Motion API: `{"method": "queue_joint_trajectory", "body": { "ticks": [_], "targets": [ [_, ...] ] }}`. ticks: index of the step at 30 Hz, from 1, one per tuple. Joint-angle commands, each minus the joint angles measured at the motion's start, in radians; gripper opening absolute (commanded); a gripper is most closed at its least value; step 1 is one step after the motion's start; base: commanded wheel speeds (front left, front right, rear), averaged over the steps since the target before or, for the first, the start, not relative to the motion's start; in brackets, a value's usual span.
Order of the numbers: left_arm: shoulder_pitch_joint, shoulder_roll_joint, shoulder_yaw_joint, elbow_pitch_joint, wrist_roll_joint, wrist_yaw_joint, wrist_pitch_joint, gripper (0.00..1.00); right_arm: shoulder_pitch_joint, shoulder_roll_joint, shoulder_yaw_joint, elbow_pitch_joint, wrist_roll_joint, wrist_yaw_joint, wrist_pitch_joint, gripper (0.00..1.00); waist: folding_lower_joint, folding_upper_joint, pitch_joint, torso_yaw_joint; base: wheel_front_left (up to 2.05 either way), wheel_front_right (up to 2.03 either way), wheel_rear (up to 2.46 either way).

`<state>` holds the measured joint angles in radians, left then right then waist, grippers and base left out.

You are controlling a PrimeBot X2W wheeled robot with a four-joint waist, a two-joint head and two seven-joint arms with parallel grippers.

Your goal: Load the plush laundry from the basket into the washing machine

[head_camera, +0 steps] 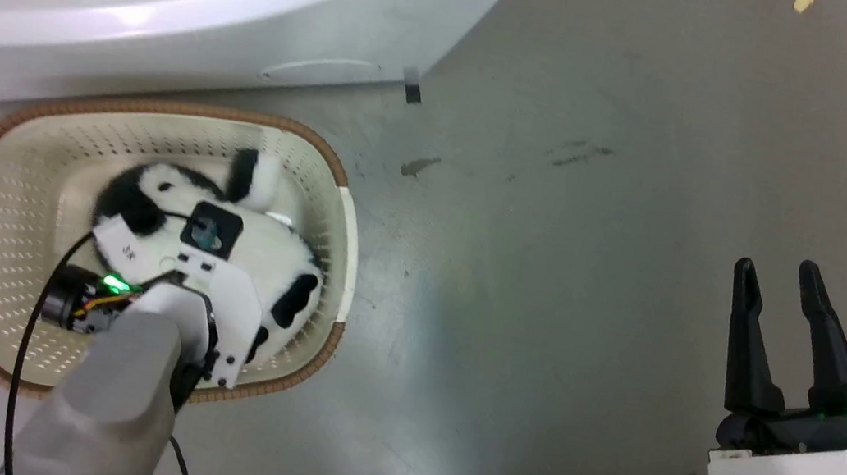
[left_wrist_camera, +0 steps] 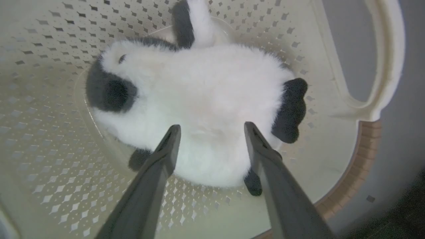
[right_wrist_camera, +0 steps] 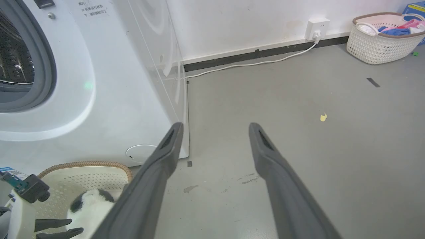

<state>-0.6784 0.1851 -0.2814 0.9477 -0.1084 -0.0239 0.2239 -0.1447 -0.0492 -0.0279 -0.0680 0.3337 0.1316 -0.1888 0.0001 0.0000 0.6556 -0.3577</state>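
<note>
**Left wrist view:** The left pincer [left_wrist_camera: 212,126], its two dark fingers spread wide and holding nothing, hangs inside the cream basket [left_wrist_camera: 49,139] above the panda plush [left_wrist_camera: 206,93]. The toy lies on the basket's bottom directly ahead of the fingers, with white fur showing between the tips. Whether the tips touch the fur cannot be told.

**Head view:** The left arm reaches down into the basket, and its wrist covers part of the plush. The white washing machine [head_camera: 172,20] stands just beyond the basket's far rim. The right pincer [head_camera: 776,269], fingers apart and empty, hovers over the grey floor [head_camera: 549,288], with the basket well off to its left.

**Right wrist view:** The right pincer's fingers frame bare floor. To their left stands the washing machine, its grey-ringed opening showing the steel drum [right_wrist_camera: 13,66]. At lower left is the basket with the plush in it. Far ahead to the right, a second basket [right_wrist_camera: 375,49] of coloured clothes sits by the wall, near a wall socket [right_wrist_camera: 317,26].
</note>
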Motion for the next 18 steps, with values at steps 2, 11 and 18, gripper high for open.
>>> {"method": "queue_joint_trajectory", "body": {
  "ticks": [2, 11, 18],
  "targets": [
    [-0.051, 0.017, -0.015, 0.039, 0.000, 0.012, 0.024, 1.00, -0.023, -0.001, -0.005, -0.011, 0.020, -0.001, -0.013, 1.00, -0.0001, 0.0000, 0.032, -0.016, 0.00, 0.00, 0.00],
    [-0.154, 0.035, -0.064, 0.134, -0.002, 0.032, 0.105, 1.00, -0.026, -0.001, -0.005, -0.017, 0.070, -0.001, -0.031, 1.00, -0.0001, 0.0000, 0.114, -0.048, 0.00, 0.00, 0.00],
    [-0.229, 0.051, -0.110, 0.228, -0.015, 0.035, 0.155, 1.00, -0.042, -0.001, -0.029, -0.025, 0.108, -0.001, -0.050, 1.00, -0.0001, 0.0000, 0.201, -0.076, 0.01, 0.01, 0.01]
  ]
}}
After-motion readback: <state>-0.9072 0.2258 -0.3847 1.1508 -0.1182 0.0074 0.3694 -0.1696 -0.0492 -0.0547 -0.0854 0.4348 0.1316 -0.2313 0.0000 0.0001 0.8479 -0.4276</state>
